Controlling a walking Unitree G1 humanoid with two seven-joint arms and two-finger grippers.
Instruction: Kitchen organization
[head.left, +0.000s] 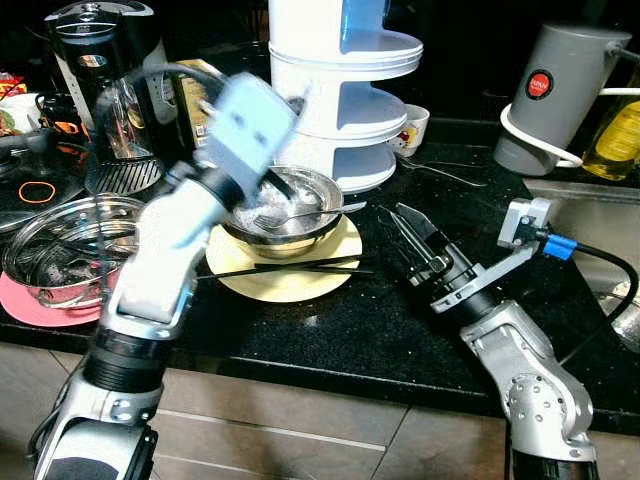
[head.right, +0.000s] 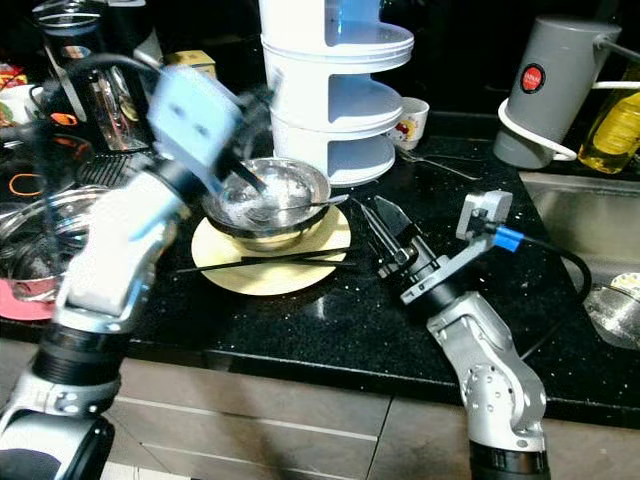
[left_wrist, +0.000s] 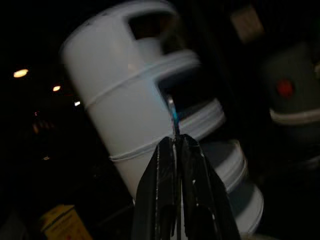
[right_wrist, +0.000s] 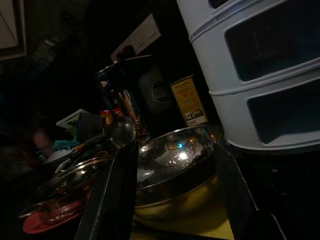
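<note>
A steel bowl sits on a yellow plate on the black counter, with a spoon lying in it. Black chopsticks lie across the plate's front. My left gripper is held up high above the bowl. In the left wrist view it is shut on a thin metal utensil that sticks out past the fingertips. My right gripper stands open just to the right of the plate and points at the bowl, with nothing between its fingers.
A white tiered rack stands right behind the bowl, with a small cup and a fork beside it. A grey kettle, an oil bottle and the sink are at the right. A steel pot on a pink mat and a coffee maker crowd the left.
</note>
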